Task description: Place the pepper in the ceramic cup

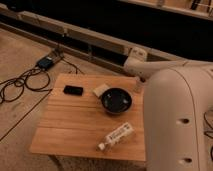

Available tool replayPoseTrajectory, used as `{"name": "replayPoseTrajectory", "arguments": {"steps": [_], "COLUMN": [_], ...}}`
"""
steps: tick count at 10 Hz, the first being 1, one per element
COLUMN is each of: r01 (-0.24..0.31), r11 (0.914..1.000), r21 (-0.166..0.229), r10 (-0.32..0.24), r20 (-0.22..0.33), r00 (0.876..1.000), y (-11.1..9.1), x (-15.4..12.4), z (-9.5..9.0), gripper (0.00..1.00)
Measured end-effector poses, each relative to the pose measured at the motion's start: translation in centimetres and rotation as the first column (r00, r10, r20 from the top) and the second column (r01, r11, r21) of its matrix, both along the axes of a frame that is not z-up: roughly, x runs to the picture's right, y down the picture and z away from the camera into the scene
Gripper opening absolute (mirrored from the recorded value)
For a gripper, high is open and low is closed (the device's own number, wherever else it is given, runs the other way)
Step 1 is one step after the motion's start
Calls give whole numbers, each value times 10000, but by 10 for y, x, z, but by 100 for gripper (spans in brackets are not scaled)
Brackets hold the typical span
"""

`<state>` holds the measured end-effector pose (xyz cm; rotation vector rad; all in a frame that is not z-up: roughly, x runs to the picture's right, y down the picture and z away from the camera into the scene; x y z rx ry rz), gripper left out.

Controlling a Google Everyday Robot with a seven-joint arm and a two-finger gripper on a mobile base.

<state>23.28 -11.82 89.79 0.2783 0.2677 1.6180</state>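
While our gripper (138, 82) hangs at the counter's (75, 125) far right, past the ceramic cup (116, 100), we can't tell jaw state or spot the pepper.

view: single camera | high, looking down at table (75, 125) | gripper (138, 85) far side

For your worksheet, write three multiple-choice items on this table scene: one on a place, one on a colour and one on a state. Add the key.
1. Where is the pincer?
A over the floor cables
B at the table's far right edge, beyond the cup
C at the table's front left corner

2. What colour is the cup?
A white
B yellow
C dark

3. How is the bottle placed?
A lying on its side
B upright
C inside the cup

Key:
1 B, it hangs just past the cup, to the right.
2 C, its glaze is dark against the pale wood.
3 A, it lies flat near the front edge.
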Motion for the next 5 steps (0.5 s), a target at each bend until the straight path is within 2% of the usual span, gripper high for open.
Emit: {"name": "replayPoseTrajectory", "arguments": {"steps": [2, 3, 5], "r01": [75, 118, 109], "r11": [10000, 9999, 9999], "r21": [-6, -13, -24], "r10": [-75, -118, -109], "r20": [-61, -74, -80], "r00": [10000, 9999, 9999], "y": [-4, -3, -2], "x": [-1, -1, -2], "z": [-2, -1, 0], "gripper": [76, 80, 80]}}
